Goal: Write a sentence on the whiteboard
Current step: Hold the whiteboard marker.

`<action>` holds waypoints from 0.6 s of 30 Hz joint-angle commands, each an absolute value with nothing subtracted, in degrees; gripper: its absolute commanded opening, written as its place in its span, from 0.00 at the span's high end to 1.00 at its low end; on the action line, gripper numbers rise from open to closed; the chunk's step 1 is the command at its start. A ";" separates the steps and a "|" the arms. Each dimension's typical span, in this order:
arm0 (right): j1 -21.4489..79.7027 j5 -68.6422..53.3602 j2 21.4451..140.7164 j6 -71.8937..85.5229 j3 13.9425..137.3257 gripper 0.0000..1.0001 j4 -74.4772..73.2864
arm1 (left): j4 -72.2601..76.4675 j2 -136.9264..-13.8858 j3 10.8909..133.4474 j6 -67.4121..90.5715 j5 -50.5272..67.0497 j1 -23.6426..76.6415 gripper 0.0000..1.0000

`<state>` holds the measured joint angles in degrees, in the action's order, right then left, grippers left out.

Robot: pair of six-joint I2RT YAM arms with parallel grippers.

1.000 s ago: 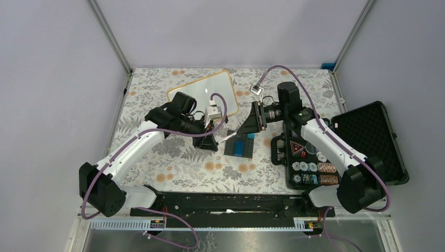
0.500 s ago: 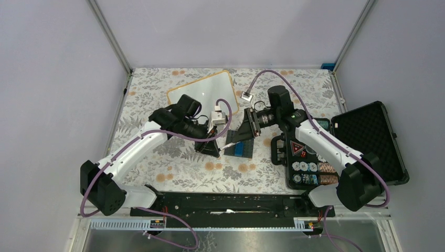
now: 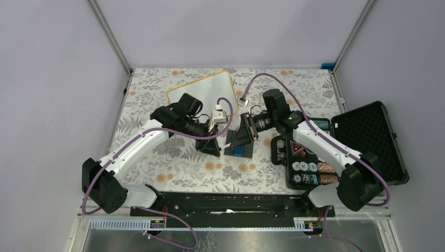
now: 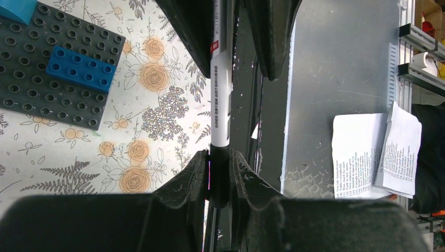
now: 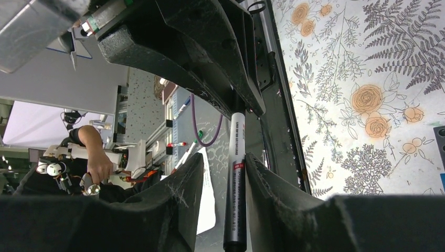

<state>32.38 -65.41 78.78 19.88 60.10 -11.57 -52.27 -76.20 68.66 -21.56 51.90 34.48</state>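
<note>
The whiteboard (image 3: 202, 90) lies flat at the back left of the table. Its visible face is blank, with no sentence on it, and the left arm covers its near edge. My left gripper (image 4: 219, 157) is shut on the black end of a white-barrelled marker (image 4: 220, 94) and holds it above the table near the centre (image 3: 226, 143). My right gripper (image 5: 223, 160) faces it, open, with its jaws around the marker's barrel (image 5: 234, 184). The barrel touches one finger (image 5: 262, 178), with a gap on the other side.
A dark grey brick plate (image 3: 241, 149) with blue bricks (image 4: 78, 70) lies just under and right of the grippers. The open black case of poker chips (image 3: 309, 157) stands to the right, its lid (image 3: 370, 139) laid flat. Printed sheets (image 4: 367, 152) lie beyond the near table edge.
My right gripper has moved slightly down and toward the near table edge, and its open jaws now surround the marker. The left gripper has stayed almost still with the marker.
</note>
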 commanded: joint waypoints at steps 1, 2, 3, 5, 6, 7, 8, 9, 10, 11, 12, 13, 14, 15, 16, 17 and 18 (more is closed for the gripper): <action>34.06 -65.48 78.93 18.70 59.91 0.60 -12.27 | -50.54 -76.73 71.77 -22.42 53.40 34.54 1.00; 34.27 -65.36 79.01 18.69 59.76 0.60 -12.24 | -50.54 -76.82 71.87 -22.49 53.47 34.61 1.00; 34.47 -65.27 79.13 18.65 59.57 0.61 -12.23 | -50.56 -76.93 71.97 -22.50 53.55 34.67 1.00; 34.75 -65.06 79.27 18.71 59.29 0.62 -12.26 | -50.54 -76.97 71.95 -22.63 53.66 34.99 1.00; 34.80 -64.98 79.29 18.65 59.24 0.62 -12.33 | -50.58 -76.99 71.86 -22.67 53.62 35.17 1.00; 34.88 -64.95 79.30 18.66 59.24 0.62 -12.25 | -50.54 -76.99 71.73 -22.80 53.54 35.30 1.00; 34.87 -64.87 79.38 18.65 59.32 0.62 -12.22 | -50.54 -76.93 71.60 -22.89 53.57 35.37 1.00; 34.96 -64.79 79.34 18.70 59.32 0.62 -12.23 | -50.54 -76.86 71.48 -22.97 53.56 35.46 1.00; 34.99 -64.78 79.44 18.72 59.40 0.62 -12.27 | -50.57 -76.78 71.44 -22.98 53.41 35.57 1.00; 35.00 -64.78 79.53 18.80 59.48 0.62 -12.26 | -50.54 -76.73 71.45 -23.02 53.36 35.66 1.00; 35.10 -64.78 79.58 18.74 59.50 0.62 -12.29 | -50.59 -76.69 71.47 -23.03 53.38 35.75 1.00; 35.15 -64.78 79.62 18.74 59.58 0.61 -12.23 | -50.54 -76.66 71.41 -23.03 53.35 35.83 1.00; 35.14 -64.78 79.71 18.75 59.59 0.58 -12.21 | -50.55 -76.59 71.41 -23.04 53.35 35.93 1.00; 35.13 -64.73 79.81 18.86 59.68 0.57 -12.20 | -50.54 -76.60 71.39 -23.06 53.23 36.13 1.00; 35.14 -64.69 79.82 18.91 59.72 0.57 -12.14 | -50.54 -76.66 71.40 -23.02 52.97 36.27 1.00; 35.15 -64.64 79.81 18.93 59.80 0.57 -12.13 | -50.56 -76.73 71.37 -23.04 52.97 36.44 1.00; 35.15 -64.54 79.89 18.90 59.85 0.58 -12.19 | -50.54 -76.74 71.39 -23.06 52.95 36.51 1.00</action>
